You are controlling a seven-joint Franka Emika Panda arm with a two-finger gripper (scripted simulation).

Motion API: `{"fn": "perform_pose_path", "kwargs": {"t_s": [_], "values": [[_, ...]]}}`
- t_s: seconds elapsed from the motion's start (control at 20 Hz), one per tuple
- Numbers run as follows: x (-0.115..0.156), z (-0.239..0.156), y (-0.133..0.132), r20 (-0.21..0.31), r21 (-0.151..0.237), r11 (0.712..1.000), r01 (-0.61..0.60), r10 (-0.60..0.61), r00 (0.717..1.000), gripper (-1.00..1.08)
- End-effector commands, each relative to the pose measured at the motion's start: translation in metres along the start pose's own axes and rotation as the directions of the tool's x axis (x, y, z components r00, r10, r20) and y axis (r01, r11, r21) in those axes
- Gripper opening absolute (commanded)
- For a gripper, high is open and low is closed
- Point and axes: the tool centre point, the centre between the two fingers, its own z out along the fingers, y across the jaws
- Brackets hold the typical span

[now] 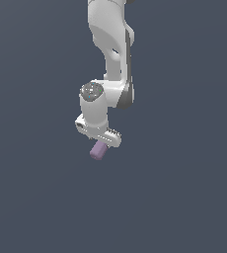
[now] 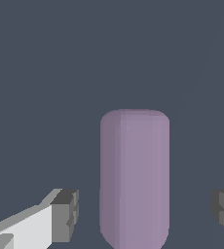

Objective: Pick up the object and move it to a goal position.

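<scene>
object (image 2: 135, 177): matte lavender cylinder (rounded ends) | gripper (image 2: 145, 211): spread, not touching

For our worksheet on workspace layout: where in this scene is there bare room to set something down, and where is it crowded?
The grey surface is bare on every side of the arm. The one crowded spot is under the pincer: the lavender cylinder lies between its open fingers, with a gap on each side in the wrist view.
</scene>
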Motion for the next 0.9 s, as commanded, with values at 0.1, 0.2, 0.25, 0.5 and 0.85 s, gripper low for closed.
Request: {"fn": "perform_pose_path", "kwargs": {"t_s": [0.1,0.2,0.25,0.5,0.85], "values": [[0.0,0.008,0.0,0.0,0.0,1.0,-0.001,0.001,1.0,1.0],[0.0,0.016,0.0,0.0,0.0,1.0,-0.002,0.002,1.0,1.0],[-0.001,0.021,0.0,0.0,0.0,1.0,-0.003,0.003,1.0,1.0],[-0.001,0.044,0.001,-0.001,0.0,1.0,-0.005,0.005,1.0,1.0],[0.0,0.05,0.0,-0.001,0.0,1.0,-0.005,0.005,1.0,-1.0]]}}
